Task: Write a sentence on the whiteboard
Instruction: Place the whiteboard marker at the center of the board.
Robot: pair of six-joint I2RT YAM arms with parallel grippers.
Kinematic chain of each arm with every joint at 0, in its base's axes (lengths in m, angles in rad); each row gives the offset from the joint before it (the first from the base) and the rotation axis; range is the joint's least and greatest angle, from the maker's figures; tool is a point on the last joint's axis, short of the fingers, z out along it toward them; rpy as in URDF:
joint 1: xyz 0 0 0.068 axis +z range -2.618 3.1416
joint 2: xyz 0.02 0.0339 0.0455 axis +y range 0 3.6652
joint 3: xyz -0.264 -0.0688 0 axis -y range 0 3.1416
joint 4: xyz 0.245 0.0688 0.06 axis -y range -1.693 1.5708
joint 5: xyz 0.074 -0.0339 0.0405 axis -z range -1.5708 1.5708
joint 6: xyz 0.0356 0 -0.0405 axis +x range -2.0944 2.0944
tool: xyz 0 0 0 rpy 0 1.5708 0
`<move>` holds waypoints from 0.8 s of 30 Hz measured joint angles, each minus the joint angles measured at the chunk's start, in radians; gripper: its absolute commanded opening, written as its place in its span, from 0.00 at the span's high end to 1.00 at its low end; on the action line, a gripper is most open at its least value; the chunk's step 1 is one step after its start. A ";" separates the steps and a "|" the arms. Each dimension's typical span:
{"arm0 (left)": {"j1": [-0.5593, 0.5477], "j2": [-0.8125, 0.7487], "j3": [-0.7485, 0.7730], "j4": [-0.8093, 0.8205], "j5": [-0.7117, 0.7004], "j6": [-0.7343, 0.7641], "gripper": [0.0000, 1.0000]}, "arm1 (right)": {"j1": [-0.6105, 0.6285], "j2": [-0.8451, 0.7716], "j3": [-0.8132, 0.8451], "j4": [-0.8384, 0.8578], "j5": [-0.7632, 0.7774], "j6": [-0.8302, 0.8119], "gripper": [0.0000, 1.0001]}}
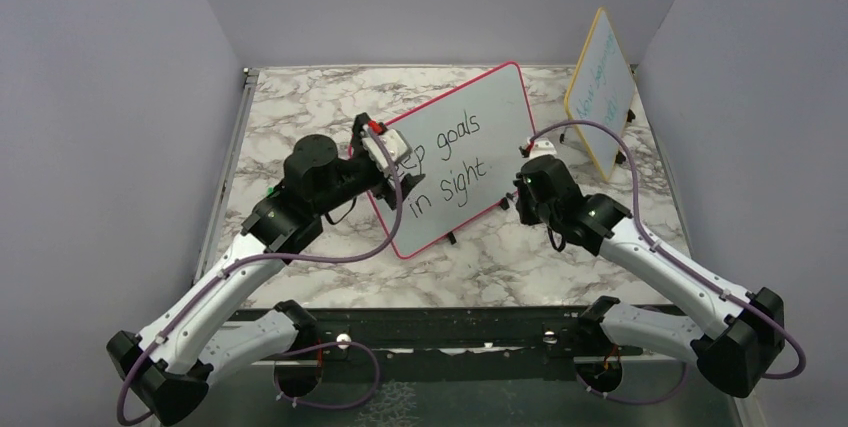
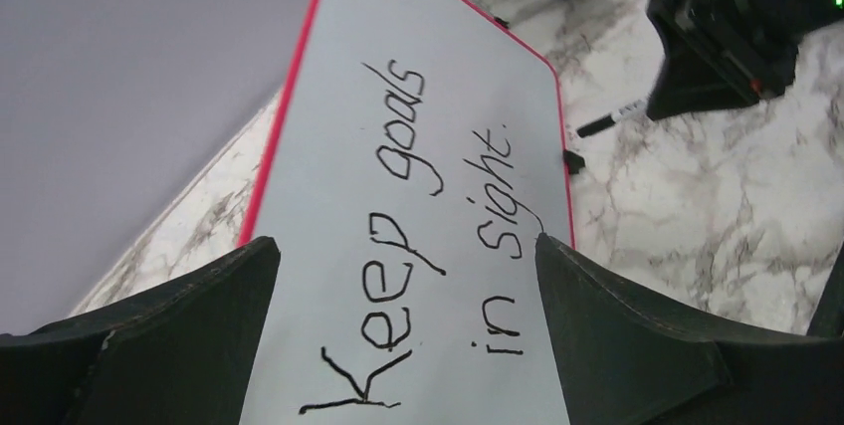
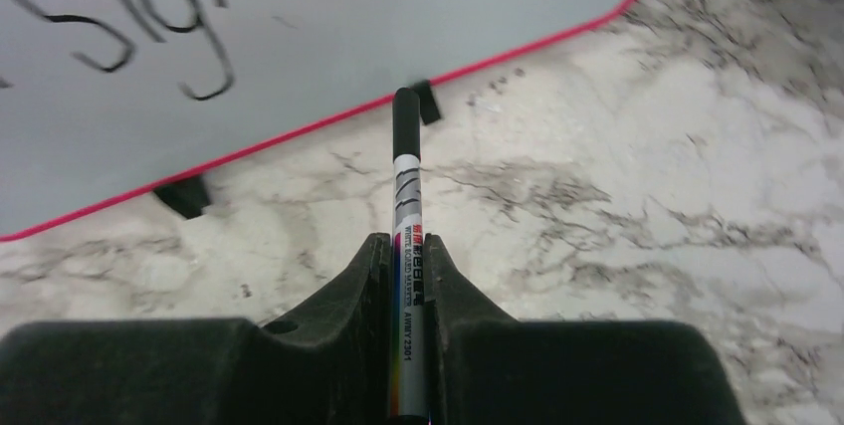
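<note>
The whiteboard [image 1: 500,97] with a pink-red frame stands tilted at the table's middle. The sentence [image 1: 450,162] "Keep goals in sight." is on it in black, in two lines. My left gripper [image 1: 385,162] is at the board's left edge. In the left wrist view it [image 2: 408,244] is open, jaws wide apart, with the board [image 2: 328,146] and the words [image 2: 403,126] seen between them. My right gripper [image 1: 527,182] sits by the board's lower right. It [image 3: 406,243] is shut on a marker [image 3: 406,196], whose black tip points at the board's bottom frame [image 3: 299,131], just off the surface.
A smaller yellow-framed board [image 1: 600,87] with teal writing leans at the back right. Small black feet [image 3: 184,196] prop the whiteboard on the marble table [image 1: 300,107]. Purple walls close in the left, right and back sides.
</note>
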 measured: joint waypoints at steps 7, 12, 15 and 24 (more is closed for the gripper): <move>0.101 -0.133 -0.048 0.116 -0.141 -0.191 0.01 | 0.000 -0.015 -0.179 0.054 0.203 0.167 0.99; 0.174 -0.270 -0.160 0.174 -0.293 -0.325 0.01 | 0.000 -0.022 -0.285 0.147 0.259 0.300 0.99; 0.201 -0.343 -0.213 0.186 -0.378 -0.374 0.01 | 0.000 -0.024 -0.339 0.195 0.268 0.380 0.93; 0.222 -0.529 -0.352 0.190 -0.524 -0.430 0.01 | 0.000 -0.133 -0.489 0.266 0.296 0.562 0.45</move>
